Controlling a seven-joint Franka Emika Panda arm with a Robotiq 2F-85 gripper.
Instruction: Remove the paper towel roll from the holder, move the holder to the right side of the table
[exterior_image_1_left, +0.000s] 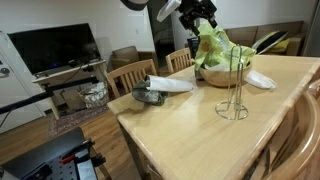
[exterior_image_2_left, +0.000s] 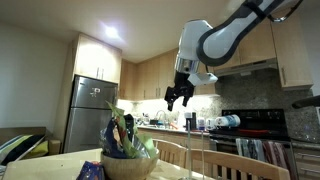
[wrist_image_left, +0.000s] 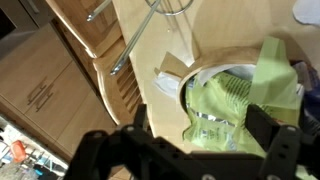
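Robotiq gripper hangs high over the large light-wood table w/ pale tan top. Jaws are spread wide w/ nothing btwn them. Wrist view shows both dark fingers apart and empty.

Thin metal wire holder w/ round ring base stands upright on the tabletop, bare. White cylindrical paper towel roll lies on its side at approx 10 o'clock from the holder, well apart. A small dark object sits just beside the roll's 8 o'clock end.

Round brownish bowl filled w/ green material sits at the holder's 12 o'clock, near it. In an exterior view the gripper is above this bowl. Crumpled white napkin lies at the bowl's 3 o'clock, just beside it.
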